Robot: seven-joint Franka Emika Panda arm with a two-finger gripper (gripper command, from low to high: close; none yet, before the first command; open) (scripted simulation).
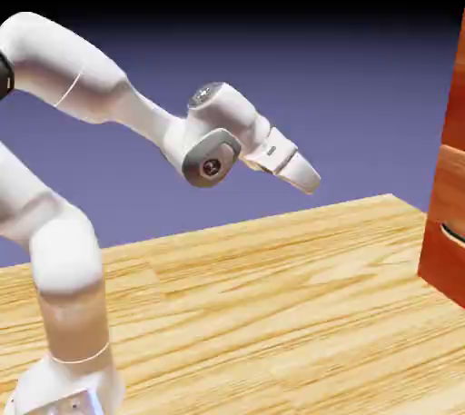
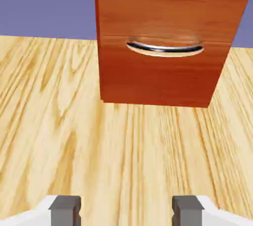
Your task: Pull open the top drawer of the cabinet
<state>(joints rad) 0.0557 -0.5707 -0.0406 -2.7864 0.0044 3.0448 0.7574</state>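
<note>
A plain blue-violet backdrop rises behind a light wood table [image 1: 272,304], and the reddish-brown cabinet [image 1: 447,213] stands at the right edge of the exterior view, cut off by the frame so that only a strip of its front shows. The white arm reaches toward it from the lower left, but the gripper [image 1: 307,177] hangs above the table well apart from the cabinet, tilted downward, with a wide stretch of bare board between. In the hand view the two grey fingertips [image 2: 65,209] stand apart at the bottom edge with nothing between them, so the tool is spread and empty. That same view shows the cabinet straight ahead across the table, with a curved silvery handle [image 2: 164,49] on a drawer front; whether this front is the top drawer cannot be told from here, since the top of the cabinet runs off the frame, and the top drawer itself is not clearly in view in either picture. That is the chief hazard: the visible handle is the obvious target, and if it belongs to a lower drawer, closing on it would open the wrong one. The hand also looks low and pitched down, so a straight advance could meet the cabinet beneath the proper handle. The handle is thin and bowed, so the fingers could easily slide off it or close short of it, and a pull that is not square to the front could jam the drawer.
</note>
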